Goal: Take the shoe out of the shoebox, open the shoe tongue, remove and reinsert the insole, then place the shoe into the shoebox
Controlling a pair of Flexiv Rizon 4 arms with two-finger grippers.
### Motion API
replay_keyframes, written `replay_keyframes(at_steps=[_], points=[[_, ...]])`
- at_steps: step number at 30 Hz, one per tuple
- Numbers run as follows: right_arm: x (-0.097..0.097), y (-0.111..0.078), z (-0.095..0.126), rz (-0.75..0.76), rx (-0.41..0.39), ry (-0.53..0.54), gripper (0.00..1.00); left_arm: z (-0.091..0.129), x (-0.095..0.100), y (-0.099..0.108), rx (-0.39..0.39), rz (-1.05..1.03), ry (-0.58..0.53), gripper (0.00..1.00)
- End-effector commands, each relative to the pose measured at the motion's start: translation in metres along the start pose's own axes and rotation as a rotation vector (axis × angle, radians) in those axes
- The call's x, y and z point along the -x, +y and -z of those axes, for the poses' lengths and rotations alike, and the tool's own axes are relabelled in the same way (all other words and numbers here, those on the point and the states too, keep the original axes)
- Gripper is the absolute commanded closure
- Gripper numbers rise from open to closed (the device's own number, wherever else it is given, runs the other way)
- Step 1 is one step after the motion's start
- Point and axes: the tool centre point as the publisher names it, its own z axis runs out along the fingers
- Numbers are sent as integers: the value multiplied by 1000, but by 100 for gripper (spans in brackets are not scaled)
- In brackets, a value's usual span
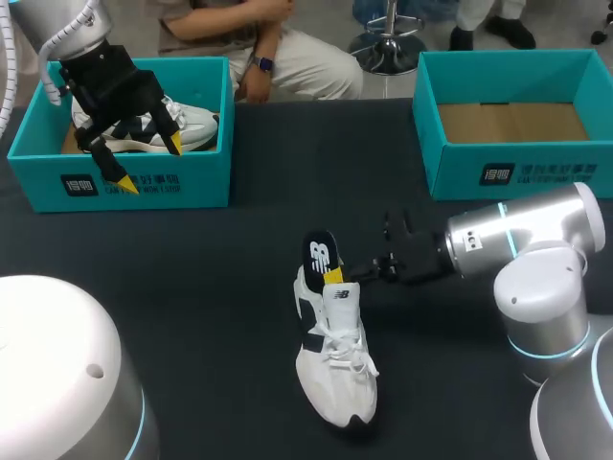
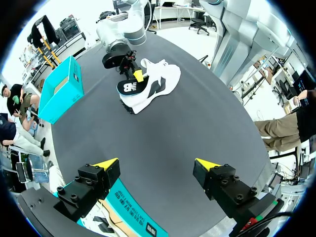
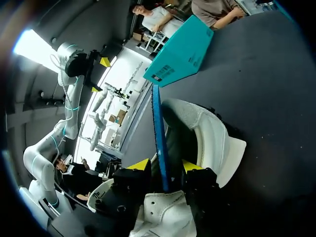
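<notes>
Our right arm (image 1: 536, 244) is a rounded silver-white shell with glowing cyan rings (image 1: 509, 235) at its joints. A ribbed white hose (image 1: 71, 39) runs along the left arm (image 1: 43, 11). The left gripper (image 2: 157, 164) and right gripper (image 3: 166, 165) are blocky, black and screw-studded, with yellow wedge tips.

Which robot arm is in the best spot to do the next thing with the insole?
Right. The right gripper is open around the insole, which sticks up from the shoe on the table. The left gripper hangs open over the left shoebox, far away.

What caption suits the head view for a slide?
Right pincer is open around the insole sticking out of the white shoe.
</notes>
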Motion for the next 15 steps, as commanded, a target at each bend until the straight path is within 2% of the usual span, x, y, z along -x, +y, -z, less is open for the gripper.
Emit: replay_keyframes(at_steps=[1,6,10,13,15], points=[[-1,10,7,8,-18,-11,62,0,1,0,2,0,3,0],[0,19,7,21,-18,-15,66,0,1,0,2,0,3,0],[2,23,7,27,-19,-15,78,0,1,0,2,0,3,0],[3,23,7,29,-20,-15,100,0,1,0,2,0,3,0],[3,23,7,28,-18,-16,100,0,1,0,2,0,3,0]])
